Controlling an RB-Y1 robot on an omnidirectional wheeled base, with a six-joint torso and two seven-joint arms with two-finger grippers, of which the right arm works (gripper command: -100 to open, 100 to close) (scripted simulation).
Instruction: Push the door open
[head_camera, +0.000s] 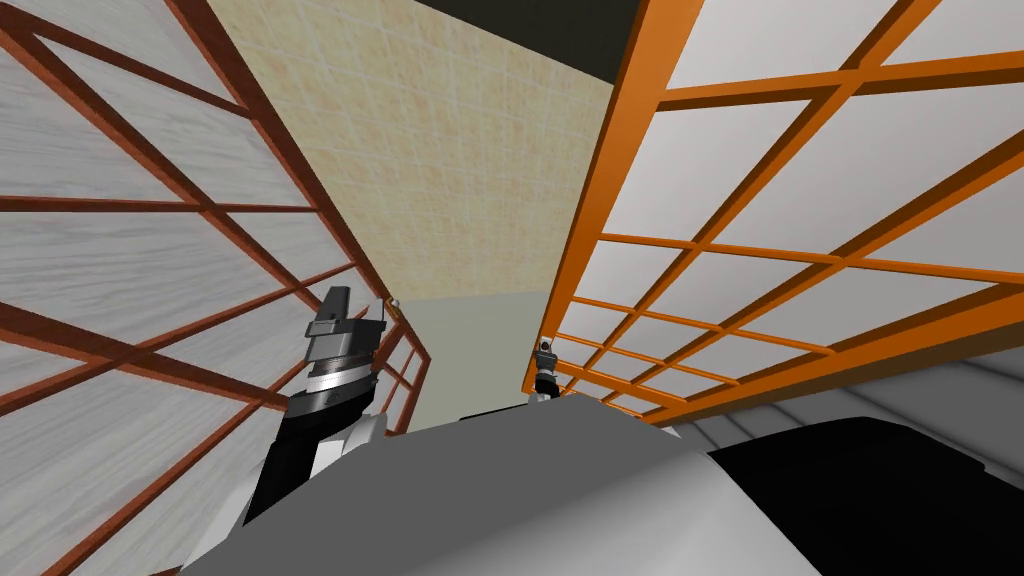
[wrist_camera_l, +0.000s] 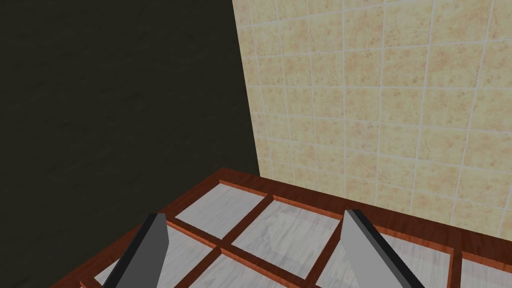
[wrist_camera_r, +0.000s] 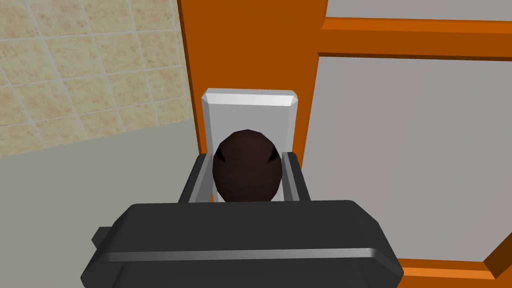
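The door (head_camera: 596, 210) on my right has an orange frame with pale grey panes, and its edge stile (wrist_camera_r: 250, 45) rises just beyond my right hand. A dark round knob (wrist_camera_r: 246, 172) sits on a light grey plate (wrist_camera_r: 250, 107) on that stile. My right gripper (wrist_camera_r: 246, 159) is shut on the knob, one finger pressing each side; in the head view it is small at the door's edge (head_camera: 545, 362). My left gripper (wrist_camera_l: 252, 216) stands open over a red-brown framed door (wrist_camera_l: 280, 197) with white panes, nothing between its fingers; that arm (head_camera: 335, 340) is raised on my left.
The red-brown door (head_camera: 200, 210) flanks me on the left, with a small knob (head_camera: 393, 303) at its edge. Between the two doors lies a narrow gap with a pale green floor (head_camera: 470, 350) and a beige tiled wall (head_camera: 450, 150). A black area (wrist_camera_l: 115, 100) lies beyond the wall.
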